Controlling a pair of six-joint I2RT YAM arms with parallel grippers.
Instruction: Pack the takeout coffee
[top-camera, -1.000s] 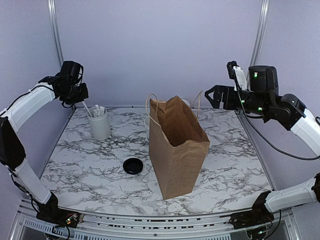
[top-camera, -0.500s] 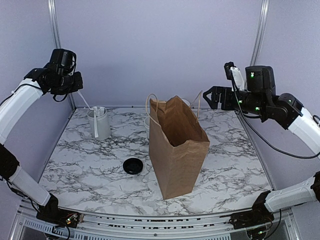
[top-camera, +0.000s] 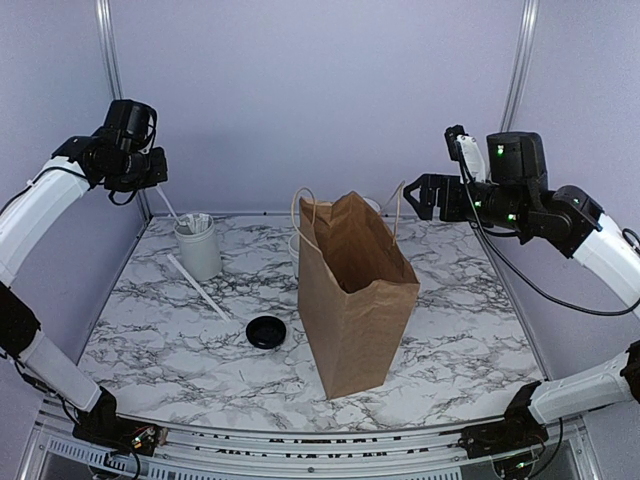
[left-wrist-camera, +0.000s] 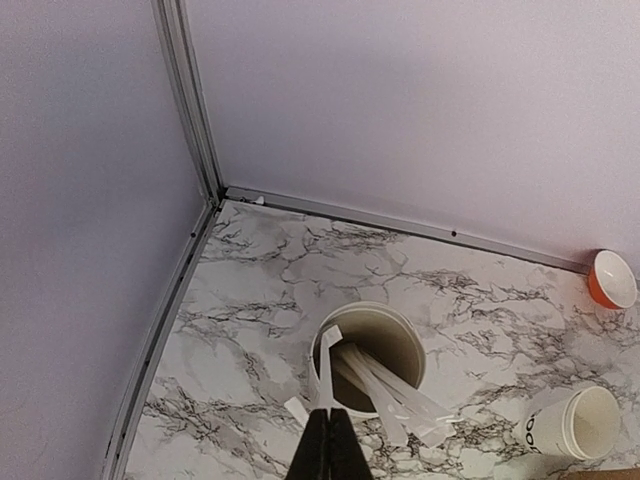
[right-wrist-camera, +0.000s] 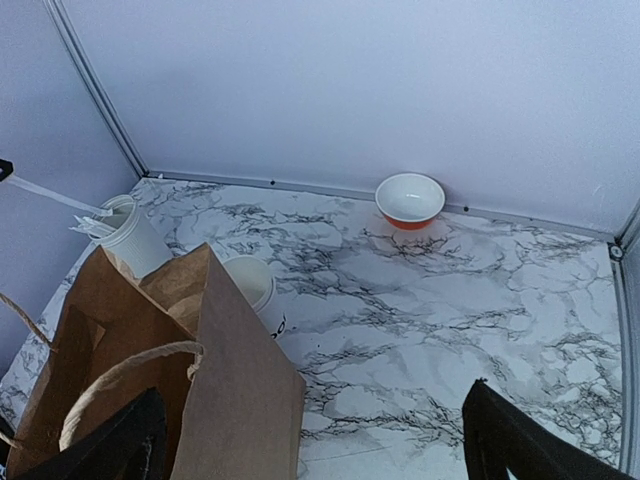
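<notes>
We hold our left gripper (top-camera: 152, 180) high, pinched tight on a stick (left-wrist-camera: 326, 372) ahead of it; our right gripper (top-camera: 421, 192), equally high, points left, jaws wide apart.

you're looking at a robot test cell in a lab, not a real café; plain lilac walls (top-camera: 320, 90) close in the back and both sides, held by bare aluminium posts (top-camera: 108, 60); the left arm (top-camera: 40, 210) and right arm (top-camera: 600, 250) are bolted at the near edge of a marble-print worktop (top-camera: 450, 330), with a black cable (top-camera: 530, 275) hanging loose; a brown paper bag (top-camera: 350, 310), a cup of stirrers (top-camera: 199, 250), a black lid (top-camera: 267, 332) and an orange bowl (right-wrist-camera: 411, 199) sit spaced out like café props
</notes>
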